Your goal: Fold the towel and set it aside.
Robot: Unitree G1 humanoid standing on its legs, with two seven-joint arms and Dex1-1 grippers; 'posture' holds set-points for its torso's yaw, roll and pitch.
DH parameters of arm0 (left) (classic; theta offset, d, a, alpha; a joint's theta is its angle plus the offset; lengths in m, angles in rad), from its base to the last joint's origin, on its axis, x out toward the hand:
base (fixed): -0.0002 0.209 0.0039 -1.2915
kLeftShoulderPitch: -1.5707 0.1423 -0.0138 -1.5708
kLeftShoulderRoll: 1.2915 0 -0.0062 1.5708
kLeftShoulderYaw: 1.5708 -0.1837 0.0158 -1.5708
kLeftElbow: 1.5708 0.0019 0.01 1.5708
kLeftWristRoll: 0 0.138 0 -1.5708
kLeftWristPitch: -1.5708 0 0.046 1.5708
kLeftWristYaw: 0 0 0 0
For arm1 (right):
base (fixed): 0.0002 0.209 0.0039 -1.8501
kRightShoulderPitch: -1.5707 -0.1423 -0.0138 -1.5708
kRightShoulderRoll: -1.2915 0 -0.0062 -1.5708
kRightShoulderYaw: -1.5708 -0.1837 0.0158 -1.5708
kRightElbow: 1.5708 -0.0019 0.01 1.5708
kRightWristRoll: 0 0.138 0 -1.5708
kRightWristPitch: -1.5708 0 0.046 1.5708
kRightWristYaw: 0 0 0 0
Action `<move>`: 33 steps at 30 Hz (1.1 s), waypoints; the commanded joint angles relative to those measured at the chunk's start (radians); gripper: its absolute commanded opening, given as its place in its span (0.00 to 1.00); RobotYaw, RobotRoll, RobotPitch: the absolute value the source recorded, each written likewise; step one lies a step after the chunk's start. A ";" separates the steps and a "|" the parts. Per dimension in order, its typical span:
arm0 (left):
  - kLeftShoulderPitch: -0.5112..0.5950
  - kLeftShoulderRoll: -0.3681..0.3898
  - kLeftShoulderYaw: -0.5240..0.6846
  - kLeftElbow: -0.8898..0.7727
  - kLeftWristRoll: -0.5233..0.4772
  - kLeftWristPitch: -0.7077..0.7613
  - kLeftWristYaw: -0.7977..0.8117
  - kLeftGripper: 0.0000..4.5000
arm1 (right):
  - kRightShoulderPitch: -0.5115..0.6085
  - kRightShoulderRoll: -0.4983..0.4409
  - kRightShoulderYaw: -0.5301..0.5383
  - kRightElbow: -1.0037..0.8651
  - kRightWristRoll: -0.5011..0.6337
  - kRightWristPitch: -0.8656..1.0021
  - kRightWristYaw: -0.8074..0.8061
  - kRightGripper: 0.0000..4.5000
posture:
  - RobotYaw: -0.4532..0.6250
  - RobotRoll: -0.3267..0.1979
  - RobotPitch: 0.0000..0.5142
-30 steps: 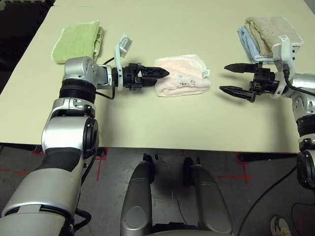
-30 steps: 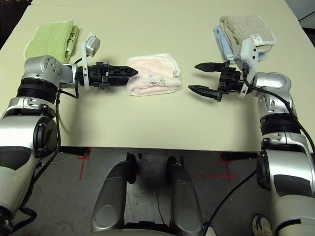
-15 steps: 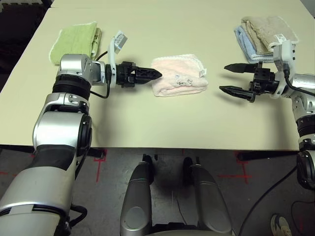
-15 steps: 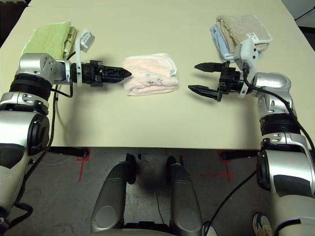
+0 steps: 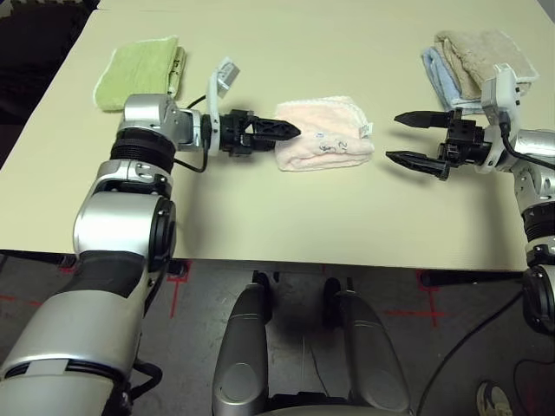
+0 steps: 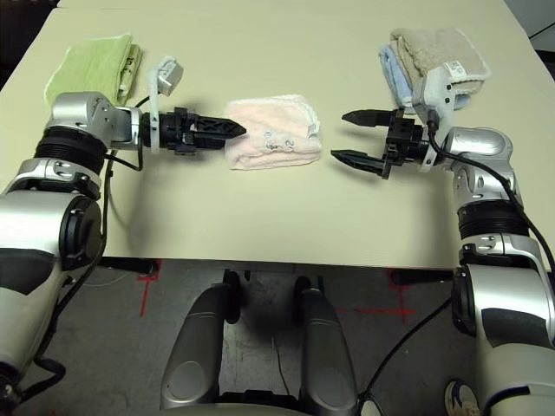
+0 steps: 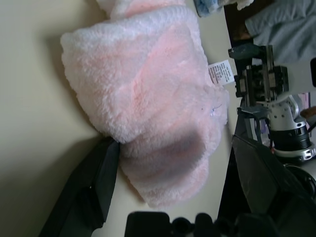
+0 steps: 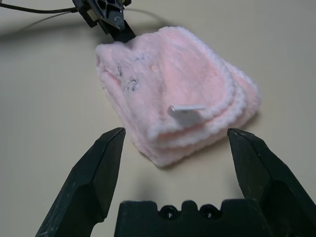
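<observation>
Pink towel (image 5: 323,144) folded | left jaws at its edge | table (image 5: 286,217)

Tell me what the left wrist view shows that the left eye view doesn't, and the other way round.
Left wrist alone: the left fingers flanking the pink towel's near end, close up. Left eye alone: the green towel, most of the beige and blue towels, and the table as a whole. Both: the folded pink towel, its white tag, and the right gripper, open beyond it.

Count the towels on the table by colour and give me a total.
Pink towel: 1
Green towel: 1
Beige towel: 1
Light-blue towel: 1
Total: 4
</observation>
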 commanded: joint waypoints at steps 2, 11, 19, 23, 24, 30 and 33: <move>-0.002 -0.025 0.011 0.040 0.003 -0.003 0.030 1.00 | 0.027 0.001 0.001 -0.027 0.015 0.006 0.000 0.99 | 0.46 0.62 0.59; 0.009 -0.059 0.070 0.048 -0.002 -0.029 0.121 0.79 | 0.031 0.003 0.004 -0.045 0.021 0.010 -0.009 1.00 | 0.47 0.62 0.58; 0.010 -0.082 0.070 0.054 0.001 -0.032 0.155 0.08 | 0.033 0.005 0.005 -0.047 0.019 0.012 -0.016 1.00 | 0.46 0.62 0.58; 0.004 -0.090 0.096 0.059 -0.011 -0.029 0.175 0.00 | 0.037 0.003 0.003 -0.047 0.018 0.010 -0.022 1.00 | 0.46 0.62 0.58; 0.000 -0.090 0.108 0.061 -0.016 -0.030 0.184 0.00 | 0.038 0.002 0.003 -0.047 0.018 0.010 -0.023 1.00 | 0.46 0.62 0.58; -0.013 -0.051 0.176 0.043 -0.046 -0.024 0.214 0.00 | 0.031 0.005 -0.006 -0.036 0.016 0.003 -0.057 1.00 | 0.48 0.62 0.58; -0.009 -0.019 0.199 0.013 -0.062 -0.006 0.224 0.00 | 0.019 0.016 -0.013 -0.022 0.020 0.000 -0.086 1.00 | 0.49 0.62 0.58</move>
